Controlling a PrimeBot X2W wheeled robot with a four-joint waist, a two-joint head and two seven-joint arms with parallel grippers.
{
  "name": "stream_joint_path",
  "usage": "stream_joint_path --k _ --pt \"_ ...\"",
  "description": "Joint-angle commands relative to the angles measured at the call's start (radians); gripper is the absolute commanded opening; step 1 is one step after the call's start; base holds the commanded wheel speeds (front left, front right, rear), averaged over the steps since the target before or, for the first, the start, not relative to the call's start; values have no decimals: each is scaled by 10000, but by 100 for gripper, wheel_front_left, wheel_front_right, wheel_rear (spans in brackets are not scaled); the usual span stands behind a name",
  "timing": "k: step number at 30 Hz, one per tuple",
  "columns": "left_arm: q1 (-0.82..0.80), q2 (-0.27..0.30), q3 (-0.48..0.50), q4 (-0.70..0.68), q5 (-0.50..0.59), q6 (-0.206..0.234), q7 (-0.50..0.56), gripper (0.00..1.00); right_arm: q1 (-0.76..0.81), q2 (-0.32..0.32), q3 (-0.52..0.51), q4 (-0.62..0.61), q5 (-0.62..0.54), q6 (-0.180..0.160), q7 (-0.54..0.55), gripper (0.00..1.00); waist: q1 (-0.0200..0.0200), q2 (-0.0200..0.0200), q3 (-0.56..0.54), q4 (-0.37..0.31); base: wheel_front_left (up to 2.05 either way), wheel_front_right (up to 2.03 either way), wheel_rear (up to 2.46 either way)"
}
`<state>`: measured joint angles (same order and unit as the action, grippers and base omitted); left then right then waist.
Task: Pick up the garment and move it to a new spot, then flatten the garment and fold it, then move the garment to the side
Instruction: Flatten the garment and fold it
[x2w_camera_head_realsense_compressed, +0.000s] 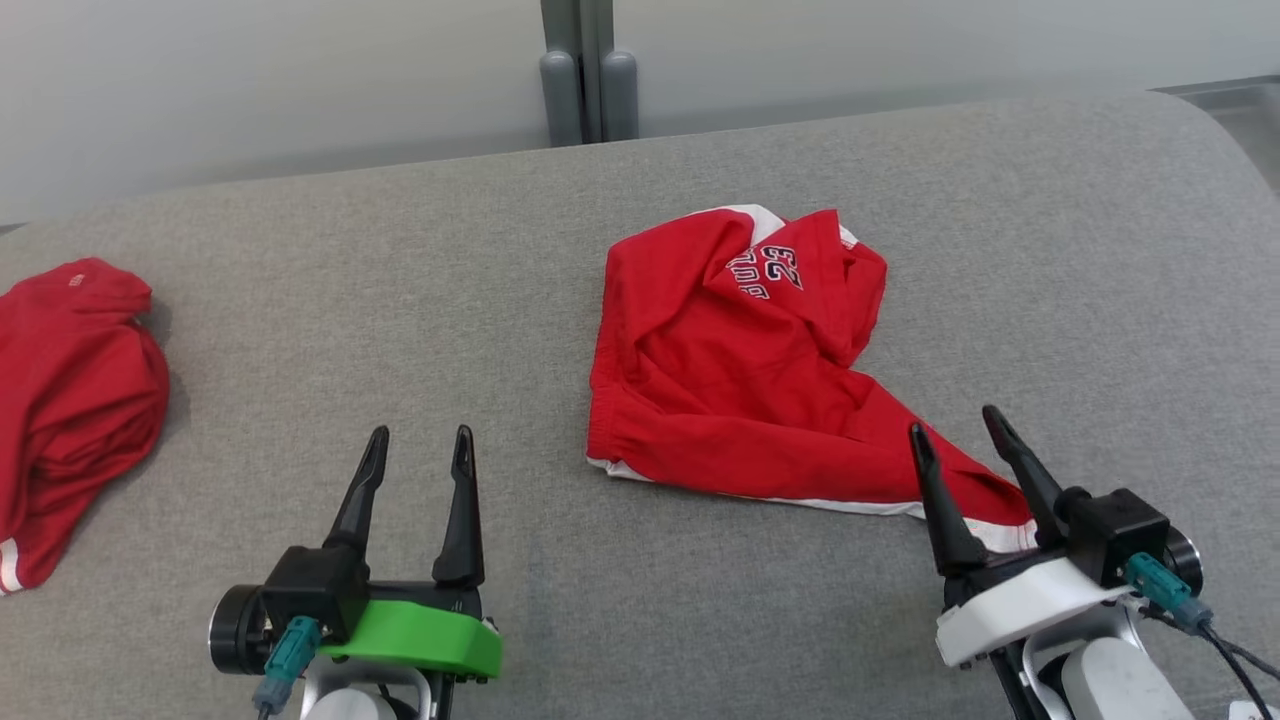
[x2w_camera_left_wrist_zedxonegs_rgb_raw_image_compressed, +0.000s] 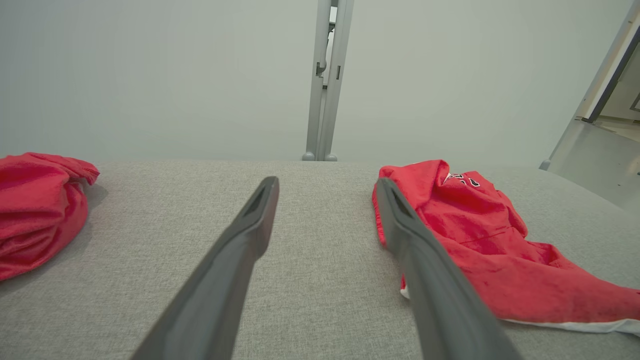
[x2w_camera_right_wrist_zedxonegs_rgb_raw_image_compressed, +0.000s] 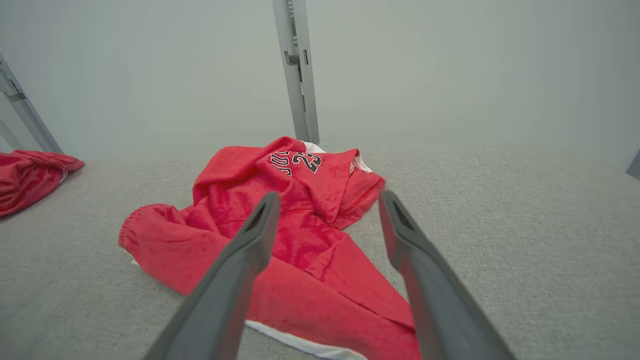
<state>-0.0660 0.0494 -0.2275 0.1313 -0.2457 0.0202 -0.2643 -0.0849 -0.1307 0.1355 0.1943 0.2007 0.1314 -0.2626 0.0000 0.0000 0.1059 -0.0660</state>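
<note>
Hovering with both grippers spread wide and empty over a grey cushion.
Head view: the red garment lies crumpled on the grey cushion toward 2 o'clock, its white-trimmed corner trailing to 4 o'clock between the parted fingers of the right gripper; the left gripper sits at 7 o'clock, a second red garment at 9 o'clock. Left wrist view: the left gripper is over bare cushion, the garment at 3 o'clock. Right wrist view: the right gripper points over the garment, gripping nothing; whether it touches the cloth is unclear.
</note>
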Motion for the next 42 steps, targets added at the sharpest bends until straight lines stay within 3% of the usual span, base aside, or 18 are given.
stream_joint_path --k 1,7,16,25,37,39,42 --pt "174 23 73 48 -82 -33 -3 100 188 98 -72 -110 -83 -16 -32 100 0 0 -114 -194 0 0 0" --pt "143 25 61 421 76 -320 -1 100 367 337 29 -235 -216 -14 -33 100 0 0 -77 -443 0 0 0" --pt "-822 121 -629 3046 783 -1155 -3 100 146 327 -36 -243 -292 -14 -33 100 0 0 207 -933 0 0 0" --pt "-2359 105 -1044 5064 633 -1417 -3 100 -12 383 -107 -221 -370 -14 -33 100 0 0 631 -1322 0 0 0" --pt "-3164 144 -1366 5671 478 -1501 -2 100 -195 505 -158 -130 -403 -14 -33 100 0 0 918 -1551 0 0 0" --pt "-3209 161 -1443 5663 440 -1508 -2 0 -200 512 -185 -112 -408 -14 -33 100 0 0 936 -1554 0 0 0" --pt "-3150 228 -1538 5591 382 -1512 -2 0 -198 520 -222 -55 -415 -14 -32 100 0 0 904 -1553 0 0 0"
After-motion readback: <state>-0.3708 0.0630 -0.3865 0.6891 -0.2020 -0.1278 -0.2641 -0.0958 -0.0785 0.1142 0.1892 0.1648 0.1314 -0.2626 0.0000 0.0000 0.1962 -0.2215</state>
